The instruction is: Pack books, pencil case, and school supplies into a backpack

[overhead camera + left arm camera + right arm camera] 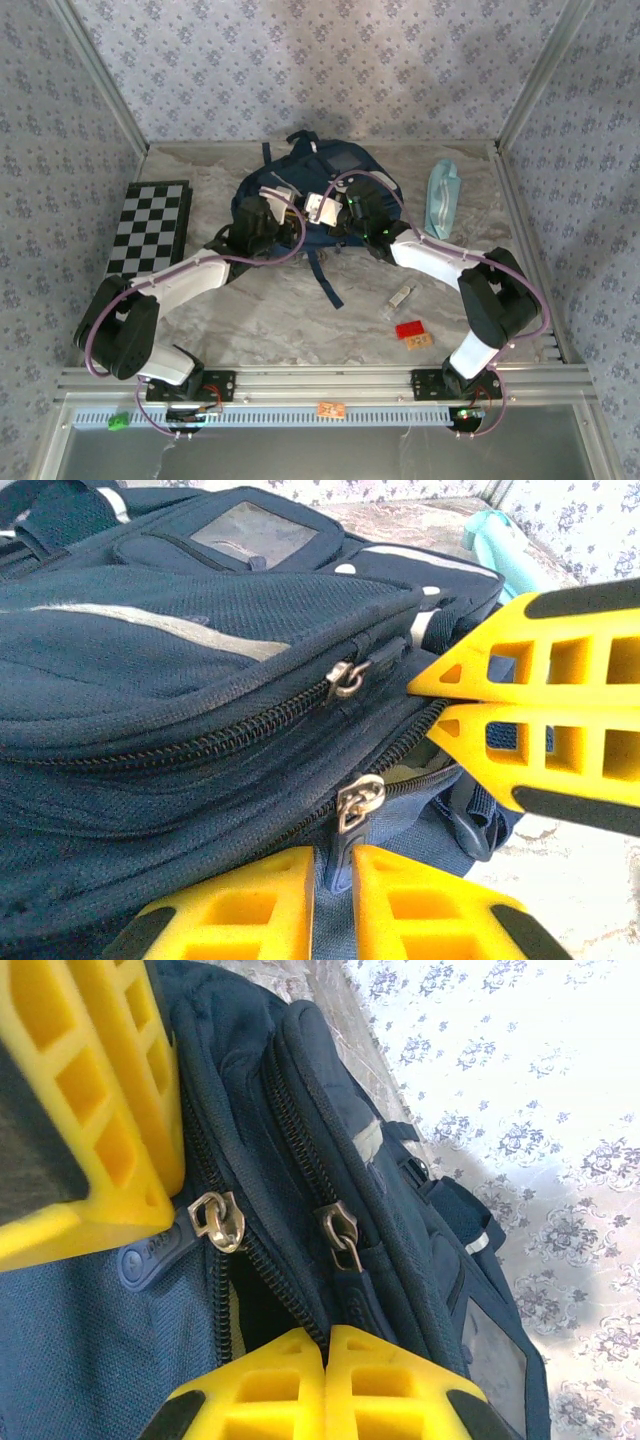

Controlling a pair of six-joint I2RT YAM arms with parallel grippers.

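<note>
The navy backpack (335,170) lies at the back middle of the table, and both grippers meet at its near side. My left gripper (335,880) is slightly open at the blue pull tab (342,865) of the main zipper, just below its metal slider (358,802). My right gripper (326,1345) is shut on the zipper edge of the backpack (330,1090), beside a narrow dark slit. The pale teal pencil case (442,197) lies to the backpack's right. A small clear school-supply item (400,298) lies on the front right of the table. The books are out of view.
A black-and-white checkered board (150,228) lies at the left. A red piece (409,329) and an orange piece (420,341) sit near the front right. A second zipper slider (340,1230) sits on the pocket above. A long strap (325,280) trails toward the front.
</note>
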